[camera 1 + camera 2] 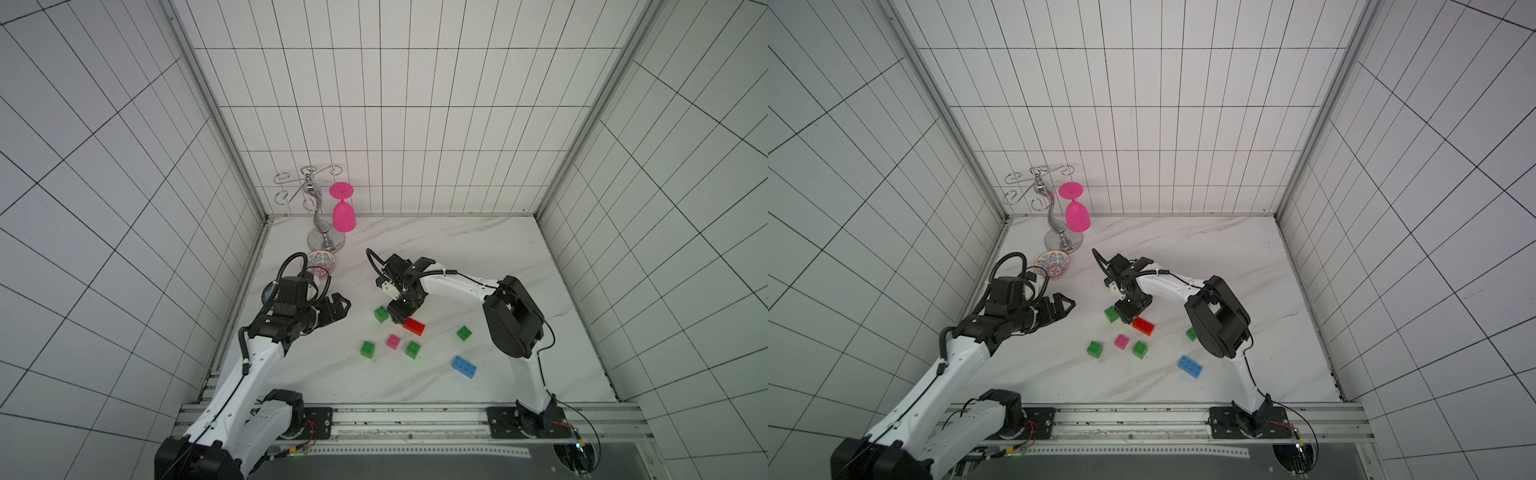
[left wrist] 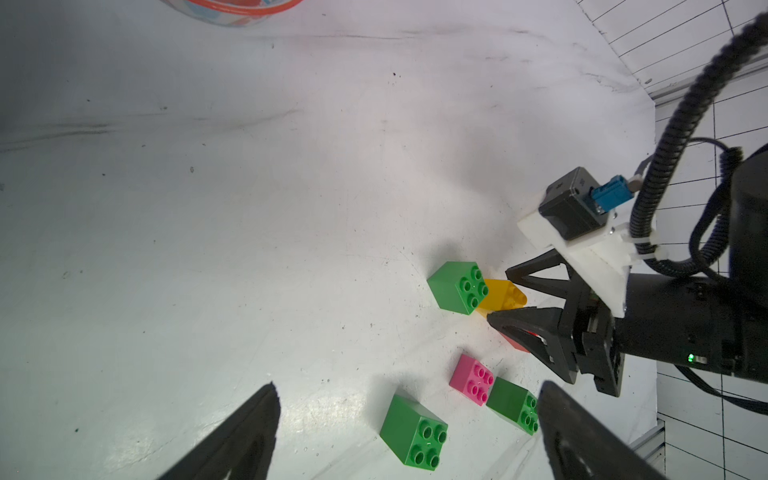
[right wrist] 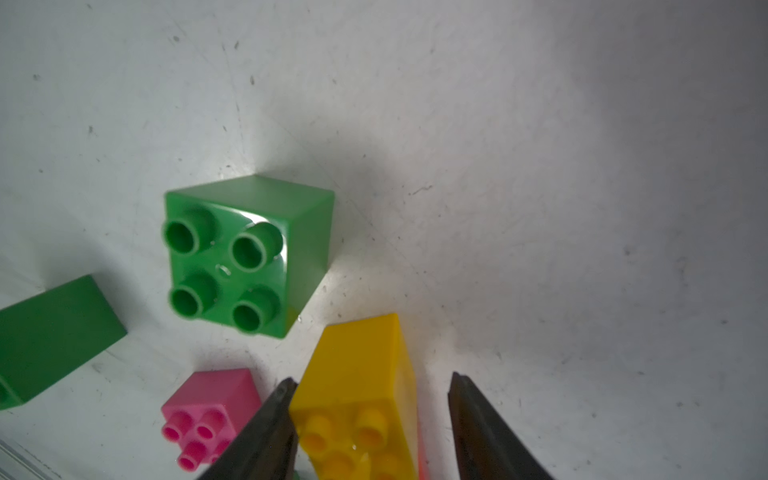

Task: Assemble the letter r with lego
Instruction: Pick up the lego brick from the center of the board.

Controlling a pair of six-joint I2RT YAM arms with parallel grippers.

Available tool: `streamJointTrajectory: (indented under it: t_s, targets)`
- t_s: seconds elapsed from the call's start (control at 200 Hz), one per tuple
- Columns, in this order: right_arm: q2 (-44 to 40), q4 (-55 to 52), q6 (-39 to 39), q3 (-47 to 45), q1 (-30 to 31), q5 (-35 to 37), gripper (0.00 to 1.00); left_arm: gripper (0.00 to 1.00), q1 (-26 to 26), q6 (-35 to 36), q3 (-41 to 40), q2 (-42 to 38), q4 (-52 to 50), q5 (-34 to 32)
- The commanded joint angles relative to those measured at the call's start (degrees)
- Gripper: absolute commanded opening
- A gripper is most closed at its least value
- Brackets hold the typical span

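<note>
Patterned bowl upright beside the left arm, painted inside facing up; pink glass hung upside down from a wire rack at the back. White marbled bench boxed in by 3 walls of white tile with dark grid lines. Red brick and blue brick studs up, long axes roughly parallel, running far-left to near-right. 4 green cubes and 1 pink cube scattered mid-bench, studs up. Yellow cube between the fingers of the right gripper, 1 finger touching it, the other just clear; resting on or barely off the bench, hard to tell. Left gripper raised, fingers spread wide.
</note>
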Motion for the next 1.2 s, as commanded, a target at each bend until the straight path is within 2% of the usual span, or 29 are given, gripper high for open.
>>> streamJointTrajectory:
  t_s: [0.0, 0.38, 0.455, 0.51, 0.54, 0.64, 0.72, 0.845, 0.989, 1.199]
  targets:
    - [1.49, -1.69, -0.95, 2.99, 0.47, 1.71, 0.51, 0.97, 0.13, 0.73, 0.52, 1.5, -0.07, -0.34]
    - [2.58, -3.49, 0.24, 2.78, 0.5, 2.91, 0.36, 0.97, 0.12, 2.12, 1.52, 4.54, -1.05, 1.36]
    - [2.86, -5.34, 1.7, 3.66, 0.48, 3.94, 0.24, 0.97, 0.18, 2.1, 1.54, 4.34, -0.91, 1.39]
    - [2.66, -6.98, 3.12, 4.79, 0.48, 4.82, 0.11, 0.97, 0.19, 2.13, 1.6, 4.19, -0.98, 1.4]
    - [2.32, -7.88, 3.98, 5.57, 0.48, 5.46, 0.0, 0.97, 0.17, 2.16, 1.69, 4.14, -1.0, 1.44]
    - [0.75, -11.86, 9.05, 8.37, 0.48, 7.94, 0.0, 0.97, 0.13, 1.53, 1.67, 4.26, -1.71, 0.31]
    - [-0.96, -14.36, 13.62, 10.39, 0.56, 7.14, 0.0, 0.96, 0.18, 0.87, 2.2, 5.35, -3.72, -1.79]
    - [-3.43, -15.51, 17.63, 12.41, 1.24, 6.28, 0.0, 0.96, 0.26, 2.26, 5.11, 7.92, -7.89, -0.99]
    - [-2.66, -17.51, 18.2, 17.24, 2.18, 3.35, 0.0, 0.93, 0.26, 2.74, 6.21, 9.37, -10.2, -0.92]
    - [0.25, -19.32, 17.42, 21.48, 3.2, 1.94, 0.0, 0.93, 0.24, 2.13, 6.18, 6.88, -11.52, -1.22]
